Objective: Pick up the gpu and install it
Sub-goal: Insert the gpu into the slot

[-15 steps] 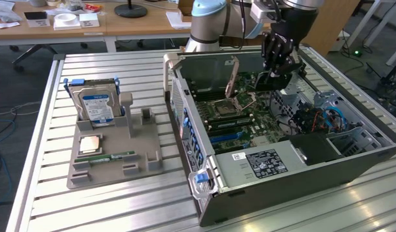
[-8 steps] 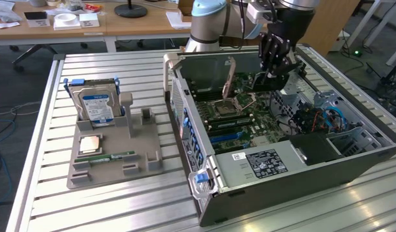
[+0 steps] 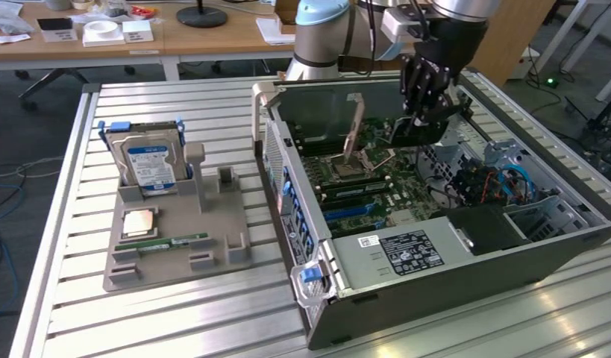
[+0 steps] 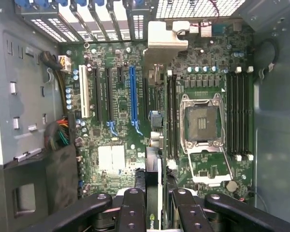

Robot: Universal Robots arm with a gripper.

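Jaws pinched on the gpu (image 4: 153, 174), gripper (image 4: 154, 212) over the motherboard (image 4: 101, 140) in the open case (image 3: 465, 276).
Card held edge-on; long axis ran from the gripper toward the case's rear wall (image 4: 193, 7), silver bracket (image 4: 166, 41) leading. Judged risk: its edge seemed to hang beside the blue slot (image 4: 133, 96), nearer the memory slots (image 4: 171, 116); lowered so, it could strike them, or the bracket could snag the rear wall.
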